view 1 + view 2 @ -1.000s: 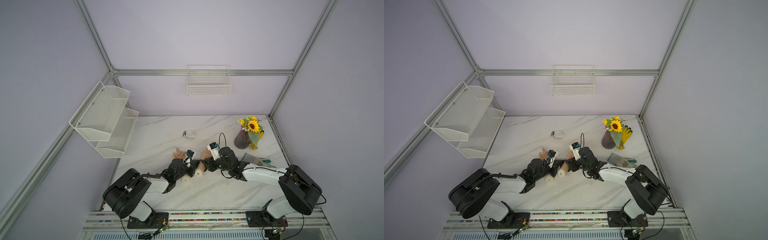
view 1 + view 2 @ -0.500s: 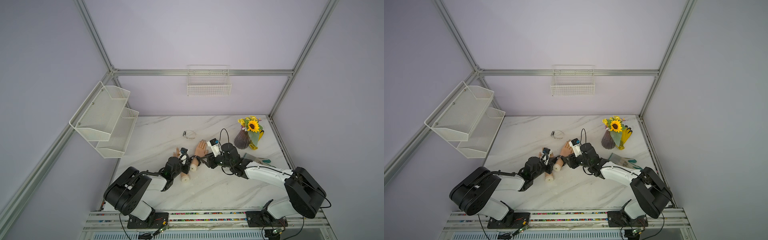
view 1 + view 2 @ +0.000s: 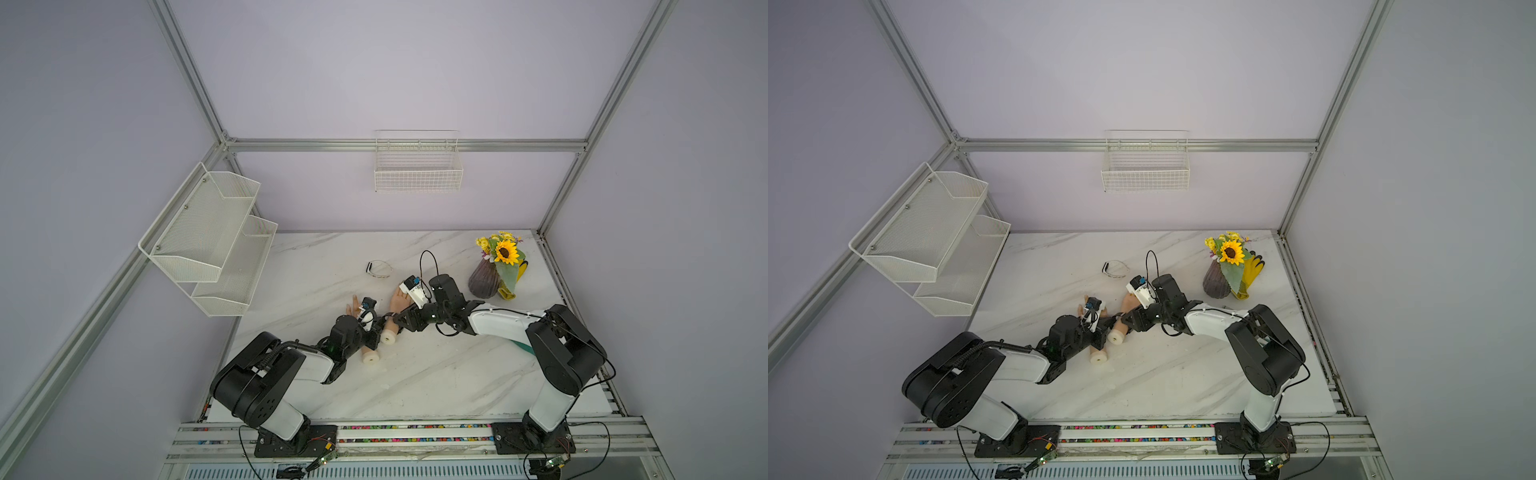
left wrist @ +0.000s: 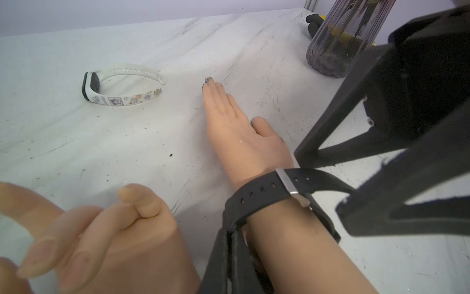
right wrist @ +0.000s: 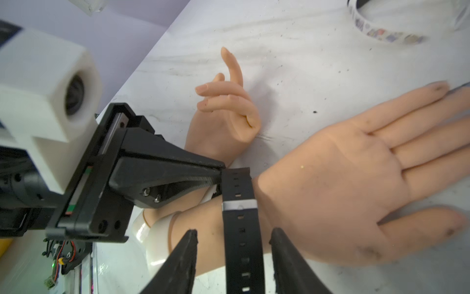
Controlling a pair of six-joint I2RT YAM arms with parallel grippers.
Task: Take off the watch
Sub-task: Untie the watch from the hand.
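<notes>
Black watch [image 4: 264,191]: wrapped round the wrist of the flat mannequin hand [image 4: 236,132] on the marble table [image 3: 415,374].
Left gripper [image 5: 220,170]: pressed together, pinching the strap's free end; we see this plainly only from the right wrist.
Right gripper [image 5: 234,231]: spread, a finger on each side of the strap, clear of it.
Top views: watch too small for us; white band [image 3: 379,268] lies well apart.

Watch [image 4: 262,194]: black strap, silver buckle.
Loose band [image 4: 122,85]: white, printed cartoon motifs.
Surface [image 3: 415,382]: white marble, grey veins.
Vase [image 3: 483,281]: smoky purple, ribbed.
Sunflower [image 3: 505,252]: yellow, dark centre.
Glove [image 3: 1250,272]: yellow, black tips.
</notes>
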